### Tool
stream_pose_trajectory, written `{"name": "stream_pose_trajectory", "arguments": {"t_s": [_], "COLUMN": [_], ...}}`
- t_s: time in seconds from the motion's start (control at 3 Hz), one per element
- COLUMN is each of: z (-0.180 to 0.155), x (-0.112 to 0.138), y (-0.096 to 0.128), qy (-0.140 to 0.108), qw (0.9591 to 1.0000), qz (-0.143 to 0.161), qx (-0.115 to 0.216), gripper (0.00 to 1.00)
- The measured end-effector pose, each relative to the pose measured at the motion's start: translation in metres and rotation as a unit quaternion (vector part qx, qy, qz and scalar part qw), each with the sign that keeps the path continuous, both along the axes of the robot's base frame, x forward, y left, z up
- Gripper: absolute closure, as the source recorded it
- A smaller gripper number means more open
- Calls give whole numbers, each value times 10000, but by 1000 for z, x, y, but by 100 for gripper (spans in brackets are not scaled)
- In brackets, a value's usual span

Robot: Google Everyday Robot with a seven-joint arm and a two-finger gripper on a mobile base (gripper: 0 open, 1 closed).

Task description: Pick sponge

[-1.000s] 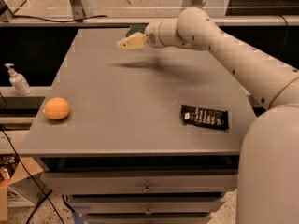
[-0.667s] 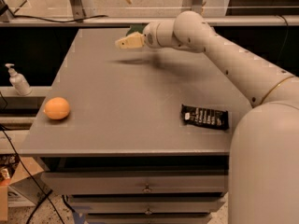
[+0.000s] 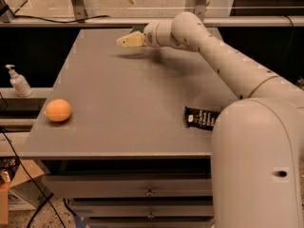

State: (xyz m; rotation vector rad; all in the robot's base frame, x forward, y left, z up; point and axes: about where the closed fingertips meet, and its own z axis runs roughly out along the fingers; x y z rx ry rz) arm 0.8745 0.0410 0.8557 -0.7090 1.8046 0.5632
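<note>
My gripper (image 3: 127, 41) is at the far end of the grey table (image 3: 133, 108), low over its surface, on the arm that reaches in from the right. A small patch of dark green, apparently the sponge (image 3: 137, 29), shows just behind the gripper near the table's far edge; most of it is hidden by the gripper and wrist. I cannot tell whether the gripper touches it.
An orange (image 3: 58, 110) lies near the table's left front edge. A black snack wrapper (image 3: 202, 118) lies at the right, beside my arm's base. A soap dispenser bottle (image 3: 19, 81) stands on a ledge left of the table. Drawers are below the tabletop.
The gripper has shifted slightly to the left along the far end of the table. The orange and the wrapper have not moved.
</note>
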Motion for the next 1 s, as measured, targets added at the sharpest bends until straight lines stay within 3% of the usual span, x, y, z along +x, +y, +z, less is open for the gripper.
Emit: {"name": "stream_pose_trajectory", "arguments": {"t_s": [0.33,1.0], "z": [-10,-19], "x": [10,16], "y": [7,7], "qy": [79,151], "qw": [9999,9996], "qz": [-12,-77], "qx": [-127,-240], "gripper": [17,64]}}
